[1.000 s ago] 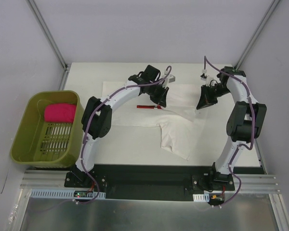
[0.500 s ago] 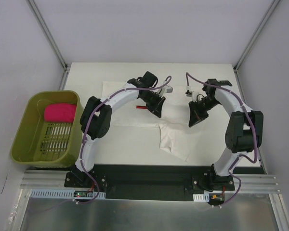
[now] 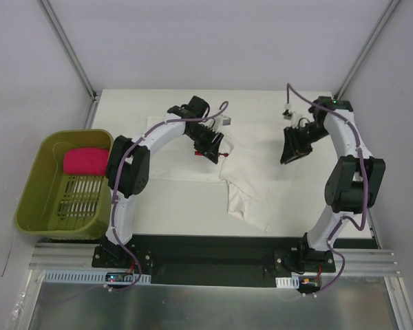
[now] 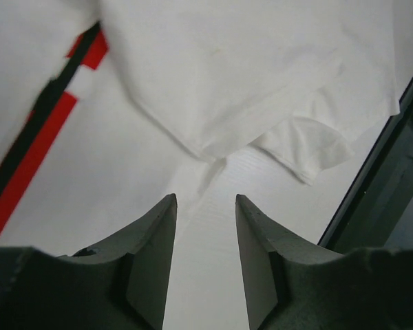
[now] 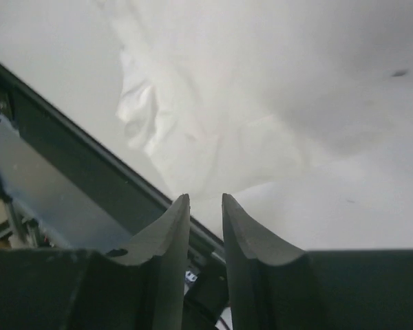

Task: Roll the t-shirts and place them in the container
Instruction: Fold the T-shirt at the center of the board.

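Matte cream table [image 3: 158, 213]. One white t-shirt [image 3: 251, 199], soft and rumpled, lies mid-table. Long axis left-right, one flap trailing toward the near edge, red print partly showing. One olive slotted plastic basket [image 3: 55, 225] at left, one pink cloth [image 3: 85, 160] inside. Left gripper [image 4: 205, 199] parted, empty. Right gripper [image 5: 206, 196] narrowly parted, empty.

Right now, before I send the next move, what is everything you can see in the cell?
t-shirt: one, white with a red print, rumpled, mid-table.
basket: one, olive green, left of the table.
pink bundle: one, in the basket's far end.
table: one, white.
base plate: one, black, near edge under the arm bases.
left gripper: one, black, open, above the shirt by the print.
right gripper: one, black, fingers narrowly apart, nothing between them, at the shirt's right side.
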Available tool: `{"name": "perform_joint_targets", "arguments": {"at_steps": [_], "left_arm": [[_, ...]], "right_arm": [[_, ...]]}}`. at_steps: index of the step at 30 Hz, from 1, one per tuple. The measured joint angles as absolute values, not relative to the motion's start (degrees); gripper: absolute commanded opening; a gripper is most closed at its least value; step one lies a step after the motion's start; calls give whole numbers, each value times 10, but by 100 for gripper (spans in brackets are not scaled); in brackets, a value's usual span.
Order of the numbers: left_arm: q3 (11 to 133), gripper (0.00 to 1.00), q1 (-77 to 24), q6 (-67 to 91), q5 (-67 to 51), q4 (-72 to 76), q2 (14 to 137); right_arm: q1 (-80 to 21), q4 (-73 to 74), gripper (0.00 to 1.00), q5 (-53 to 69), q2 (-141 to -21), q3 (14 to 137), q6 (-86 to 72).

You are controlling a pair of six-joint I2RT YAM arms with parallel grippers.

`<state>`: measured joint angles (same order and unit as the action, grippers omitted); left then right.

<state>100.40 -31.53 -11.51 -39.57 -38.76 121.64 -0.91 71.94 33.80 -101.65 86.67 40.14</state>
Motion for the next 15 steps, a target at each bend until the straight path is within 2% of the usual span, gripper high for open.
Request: {"name": "perform_joint_targets", "arguments": {"at_steps": [5, 11, 15], "left_arm": [[1053, 33, -244, -99, -326, -394, 1215], [1128, 17, -178, -92, -238, -385, 1252], [1152, 12, -160, -96, -207, -383, 1294]], "right_arm": [[68, 698, 32, 320, -1094, 1036, 402], [77, 664, 22, 294, -1228, 1168, 403], [77, 636, 19, 274, -1321, 1231, 410]]}}
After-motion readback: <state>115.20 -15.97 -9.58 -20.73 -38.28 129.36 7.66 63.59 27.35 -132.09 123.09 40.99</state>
